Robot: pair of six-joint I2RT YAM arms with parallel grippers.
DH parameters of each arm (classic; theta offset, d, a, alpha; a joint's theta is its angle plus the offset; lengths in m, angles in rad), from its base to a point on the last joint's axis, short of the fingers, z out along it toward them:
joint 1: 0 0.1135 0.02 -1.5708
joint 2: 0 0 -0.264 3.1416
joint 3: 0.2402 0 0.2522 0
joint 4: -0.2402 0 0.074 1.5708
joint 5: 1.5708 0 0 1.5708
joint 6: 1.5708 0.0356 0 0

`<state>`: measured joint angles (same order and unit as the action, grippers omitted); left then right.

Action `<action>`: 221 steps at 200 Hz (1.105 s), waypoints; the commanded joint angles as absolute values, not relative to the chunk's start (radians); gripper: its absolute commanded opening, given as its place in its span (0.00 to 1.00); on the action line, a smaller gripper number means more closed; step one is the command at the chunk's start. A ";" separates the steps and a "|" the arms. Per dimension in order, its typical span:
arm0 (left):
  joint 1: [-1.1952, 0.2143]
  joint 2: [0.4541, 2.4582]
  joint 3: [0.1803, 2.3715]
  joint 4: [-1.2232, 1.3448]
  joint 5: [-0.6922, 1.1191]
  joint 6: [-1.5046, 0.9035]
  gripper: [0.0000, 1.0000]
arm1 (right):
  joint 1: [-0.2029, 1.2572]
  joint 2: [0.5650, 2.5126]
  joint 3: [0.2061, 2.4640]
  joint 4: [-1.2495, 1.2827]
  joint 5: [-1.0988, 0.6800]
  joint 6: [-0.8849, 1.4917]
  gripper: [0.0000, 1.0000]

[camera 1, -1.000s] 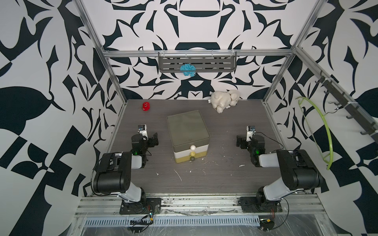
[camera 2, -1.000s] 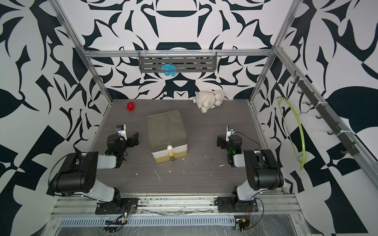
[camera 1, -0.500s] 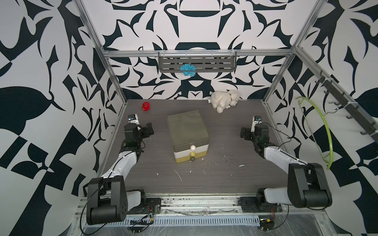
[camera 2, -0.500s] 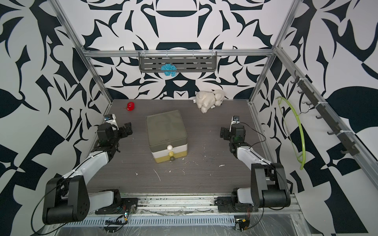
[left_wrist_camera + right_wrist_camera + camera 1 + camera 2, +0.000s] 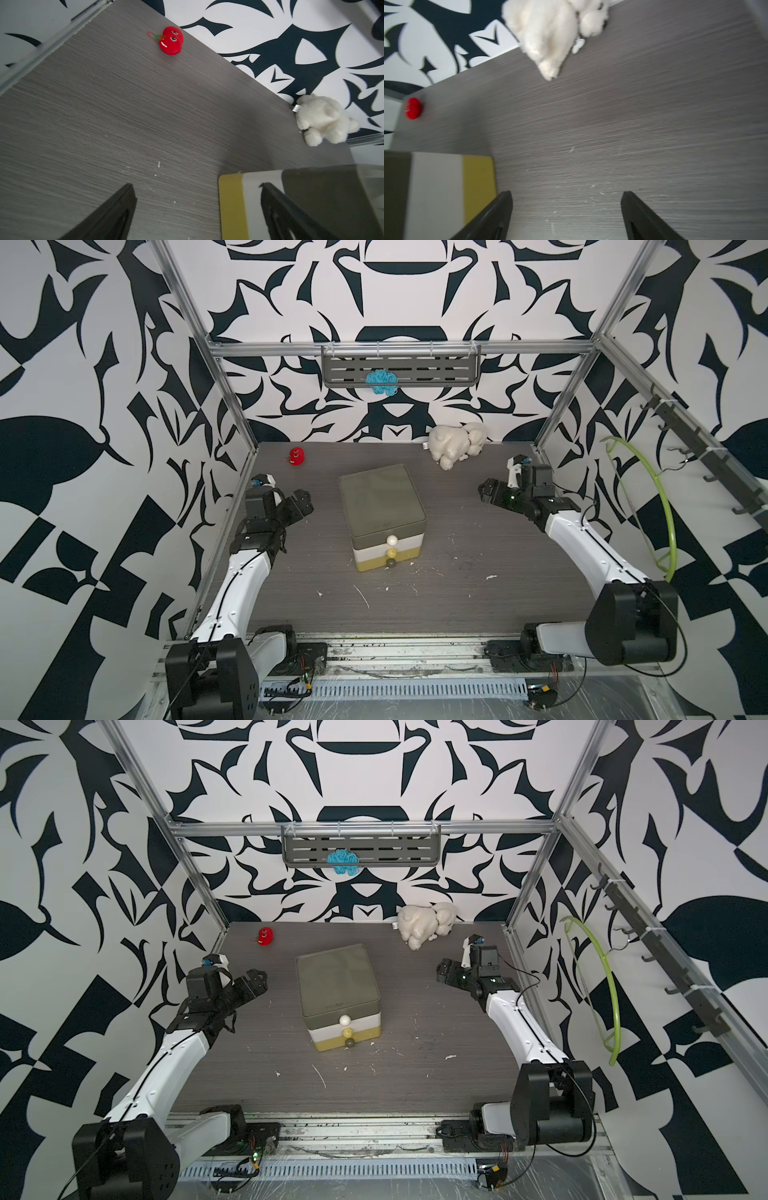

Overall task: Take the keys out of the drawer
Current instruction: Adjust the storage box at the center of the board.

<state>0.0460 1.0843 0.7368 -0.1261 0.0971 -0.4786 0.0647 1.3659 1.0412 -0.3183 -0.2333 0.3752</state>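
Here we hold the left gripper (image 5: pixel 196 185) with its black fingers spread wide and nothing between them, above the grey wood-grain tabletop (image 5: pixel 457 593). Near it, toward the middle of the table, stands the small plastic chest of three drawers (image 5: pixel 382 506), with olive, white and yellow tiers. Each tier has a round knob, and all three are pushed shut. Across the chest, our right gripper (image 5: pixel 566 192) is likewise parted and holds nothing, clear of the chest. Beyond the left gripper, by the back wall, lies a round red plush apple (image 5: pixel 171 40). Beyond the right one lies a fluffy white plush toy (image 5: pixel 550 31). We cannot see the keys; no drawer shows its inside.
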 commanded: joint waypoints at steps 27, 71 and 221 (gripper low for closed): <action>0.032 1.056 0.798 -0.146 0.253 -0.579 0.99 | 0.191 1.420 1.221 -0.472 -0.403 0.469 0.88; 0.029 1.054 0.863 -0.194 0.342 -0.650 0.99 | 0.231 1.438 1.310 -0.492 -0.490 0.547 0.99; -0.118 0.776 0.956 -0.612 0.510 -0.788 0.99 | 0.572 1.359 1.440 -0.771 -0.330 0.631 0.99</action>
